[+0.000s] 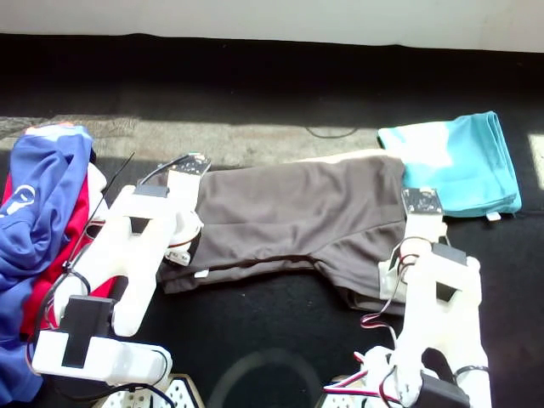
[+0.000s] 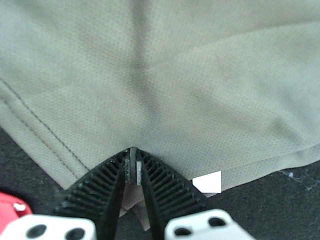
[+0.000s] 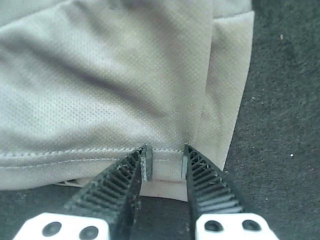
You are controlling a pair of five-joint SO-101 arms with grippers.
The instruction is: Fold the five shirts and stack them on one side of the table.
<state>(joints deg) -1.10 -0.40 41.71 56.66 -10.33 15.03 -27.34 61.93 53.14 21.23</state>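
Looks early in the job. Just one fully folded so far, by the look of it: teal shirt (image 1: 463, 161), lying flat at the far right of the table (image 1: 255, 340), presumably the start of the stack. Right in the middle, already folded in half lengthwise, grey shirt (image 1: 289, 212), clearly the one in hand. Over on the left, heaped and untouched, blue shirt (image 1: 38, 195) tangled with red shirt (image 1: 75, 234); no telling a fifth apart in that pile. So, at a guess, three left to fold and stack.

Now the arms. Stretched in from the near edge, one at each end of the grey shirt. At the left end, left gripper (image 2: 133, 160): tips pressed together on the cloth at the shirt's edge, near a small white tag (image 2: 207, 181). A firm pinch there. At the right end, close by the teal shirt, right gripper (image 3: 164, 162): tips apart, straddling the stitched hem, cloth lying between them but not squeezed. Low to the table on both sides, wrists angled down. Looks like the set-up for pulling the half-folded shirt straight; calls for closing the right side first.
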